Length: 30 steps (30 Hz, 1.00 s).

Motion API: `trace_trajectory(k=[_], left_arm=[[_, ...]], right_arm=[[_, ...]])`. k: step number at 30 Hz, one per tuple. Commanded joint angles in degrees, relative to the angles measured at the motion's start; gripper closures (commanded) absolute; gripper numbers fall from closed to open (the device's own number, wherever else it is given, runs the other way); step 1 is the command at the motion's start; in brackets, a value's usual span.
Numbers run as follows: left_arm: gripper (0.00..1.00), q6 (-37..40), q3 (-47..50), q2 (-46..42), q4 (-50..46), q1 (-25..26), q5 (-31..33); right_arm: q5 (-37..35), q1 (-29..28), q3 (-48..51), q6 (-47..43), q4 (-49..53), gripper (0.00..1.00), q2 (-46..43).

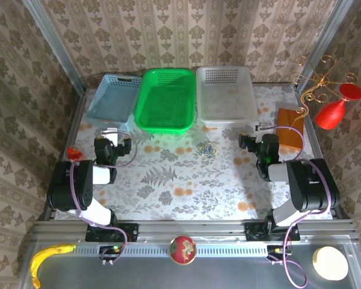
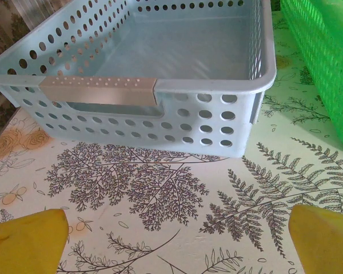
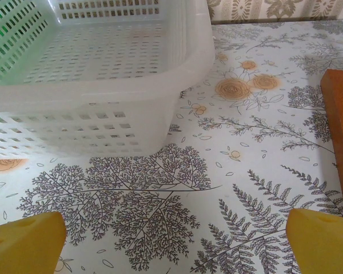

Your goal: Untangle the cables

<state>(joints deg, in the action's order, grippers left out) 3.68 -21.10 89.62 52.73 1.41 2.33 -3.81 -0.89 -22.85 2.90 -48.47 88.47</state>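
Centrally, cables [image 1: 207,149] near green basket [image 1: 166,128] rim.

On my left wrist camera the left gripper [image 2: 177,242] is spread wide. Its yellow fingers [image 2: 26,240] sit in the two bottom corners, with bare table [image 2: 160,228] between them, a pale cloth printed with dark ferns and orange flowers. Straight ahead stands the blue basket [image 2: 217,123], its walls pierced with round holes. It rests on the table, near the fingers but apart from them. A grey strip [image 2: 97,91] runs along the top of the handle slot in its near wall. At the right edge a green basket [image 2: 326,63] stands just beside the blue one, with a narrow gap of cloth between them
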Motion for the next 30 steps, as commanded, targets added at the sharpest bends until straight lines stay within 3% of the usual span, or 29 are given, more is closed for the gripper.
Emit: trace_trajectory(k=[1,30], left_arm=[[0.00,0.1,-1.4,-0.4,0.0,-0.3,-0.8],[0.00,-1.9,-0.8,-0.4,1.3,-1.6,-0.4]], right_arm=[[0.7,0.2,-0.7,-1.0,0.0,0.00,-0.8],[2.5,1.1,-0.9,-0.3,0.1,0.00,-0.6]])
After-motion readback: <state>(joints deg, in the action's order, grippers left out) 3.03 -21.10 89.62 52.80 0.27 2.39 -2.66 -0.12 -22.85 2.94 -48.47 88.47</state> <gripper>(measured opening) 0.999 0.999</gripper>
